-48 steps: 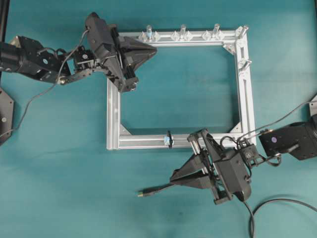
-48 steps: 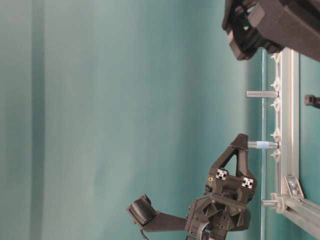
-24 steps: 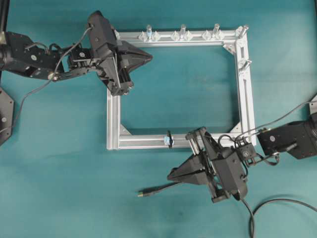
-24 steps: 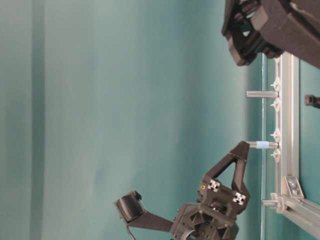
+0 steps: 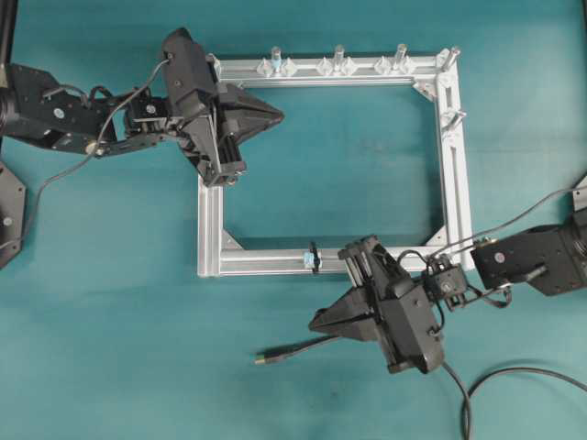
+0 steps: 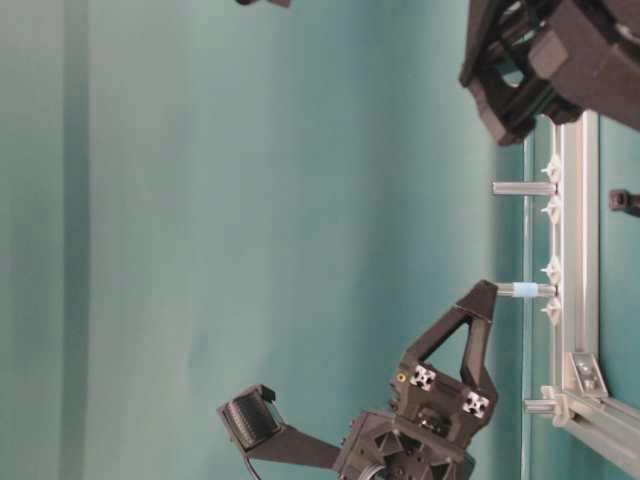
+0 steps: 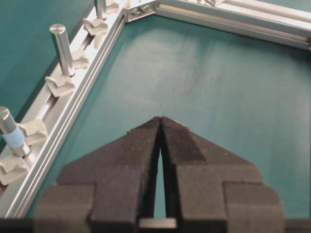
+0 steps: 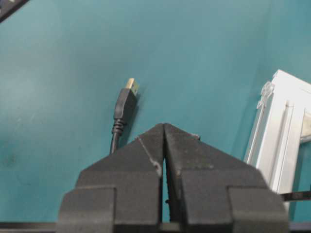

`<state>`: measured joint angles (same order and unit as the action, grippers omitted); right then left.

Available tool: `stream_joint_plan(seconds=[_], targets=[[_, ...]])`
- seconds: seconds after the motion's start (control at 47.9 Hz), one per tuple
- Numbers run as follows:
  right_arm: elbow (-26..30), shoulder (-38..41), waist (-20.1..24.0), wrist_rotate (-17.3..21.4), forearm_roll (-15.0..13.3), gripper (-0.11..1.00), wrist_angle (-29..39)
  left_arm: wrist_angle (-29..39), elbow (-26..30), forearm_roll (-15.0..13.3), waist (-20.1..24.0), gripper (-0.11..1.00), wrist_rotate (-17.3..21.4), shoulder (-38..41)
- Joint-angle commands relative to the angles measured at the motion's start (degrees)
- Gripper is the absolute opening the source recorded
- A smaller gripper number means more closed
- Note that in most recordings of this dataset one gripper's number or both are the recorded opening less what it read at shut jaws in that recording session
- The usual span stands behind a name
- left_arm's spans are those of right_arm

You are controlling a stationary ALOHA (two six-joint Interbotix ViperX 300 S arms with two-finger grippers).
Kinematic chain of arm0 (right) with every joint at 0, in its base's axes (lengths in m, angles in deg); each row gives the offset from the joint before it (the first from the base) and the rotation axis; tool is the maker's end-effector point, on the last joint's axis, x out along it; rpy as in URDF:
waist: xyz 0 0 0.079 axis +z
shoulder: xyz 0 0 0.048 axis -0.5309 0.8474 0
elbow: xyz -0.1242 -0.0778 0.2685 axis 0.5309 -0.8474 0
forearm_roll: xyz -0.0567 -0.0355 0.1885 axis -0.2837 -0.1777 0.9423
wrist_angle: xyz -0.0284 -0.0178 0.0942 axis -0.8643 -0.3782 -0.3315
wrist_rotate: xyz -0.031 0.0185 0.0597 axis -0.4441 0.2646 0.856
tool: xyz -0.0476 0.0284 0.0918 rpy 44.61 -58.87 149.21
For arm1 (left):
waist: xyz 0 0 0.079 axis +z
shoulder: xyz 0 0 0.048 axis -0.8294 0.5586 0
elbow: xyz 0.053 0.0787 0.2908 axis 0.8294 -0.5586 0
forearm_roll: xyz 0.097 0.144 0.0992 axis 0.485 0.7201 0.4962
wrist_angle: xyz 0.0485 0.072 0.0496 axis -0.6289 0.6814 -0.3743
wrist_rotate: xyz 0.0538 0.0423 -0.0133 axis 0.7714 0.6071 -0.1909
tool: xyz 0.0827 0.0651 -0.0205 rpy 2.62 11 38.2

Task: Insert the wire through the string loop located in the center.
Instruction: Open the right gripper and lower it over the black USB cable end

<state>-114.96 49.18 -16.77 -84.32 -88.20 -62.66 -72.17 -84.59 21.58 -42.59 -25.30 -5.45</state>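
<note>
A square silver aluminium frame [image 5: 449, 183] lies flat on the teal surface [image 5: 110, 321], with a row of upright silver pegs [image 5: 338, 57] along its far bar. On the near bar, about midway along, the tiny black string loop [image 5: 314, 258] is tied round the metal with a small pale blue-white tag just to its left. The long thin black wire [image 5: 298, 348] lies on the surface near the frame's near side, its small dark plug with a gold-coloured metallic tip [image 5: 262, 358] pointing left, well apart from the loop; in the right wrist view the plug [image 8: 125, 104] rests on the surface just beyond the fingertips, untouched. More of the cable curves across the surface at the near right corner [image 5: 514, 374]. The right gripper [image 5: 316, 324] hovers near the frame's near bar, just right of the loop and above the wire, its black fingers [image 8: 146, 155] pressed together tip to tip with nothing between them. The left gripper [image 5: 278, 114] sits over the frame's far left corner, pointing right into the open middle of the frame; its fingers [image 7: 141, 145] also meet at the tips, leaving only a thin slit further back, and it holds nothing. In the left wrist view a peg with a blue band [image 7: 10, 137] stands on the bar at its left.
</note>
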Motion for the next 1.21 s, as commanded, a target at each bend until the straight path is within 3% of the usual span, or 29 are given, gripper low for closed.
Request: stream_joint_plan(seconds=[0.0,0.125,0.292,1.189], targets=[[1.0,-0.9,0.1,0.1,-0.1,0.00,-0.1,-0.3,0.4,0.3,-0.5,0.00,-0.1,-1.5],[1.1,-0.8,0.1,0.1,-0.1,0.02,-0.1,-0.2,0.4,0.2,-0.7,0.00,-0.1,-1.5],[1.1,-0.8,0.1,0.9,0.4,0.37,0.3,-0.3,0.4,0.2,-0.8,0.00,-0.1,-1.6],[3.6,4.6,0.8,5.0,0.4,0.40,-0.3,1.5,0.4,0.2,-0.9,0.00,-0.2,-1.5]])
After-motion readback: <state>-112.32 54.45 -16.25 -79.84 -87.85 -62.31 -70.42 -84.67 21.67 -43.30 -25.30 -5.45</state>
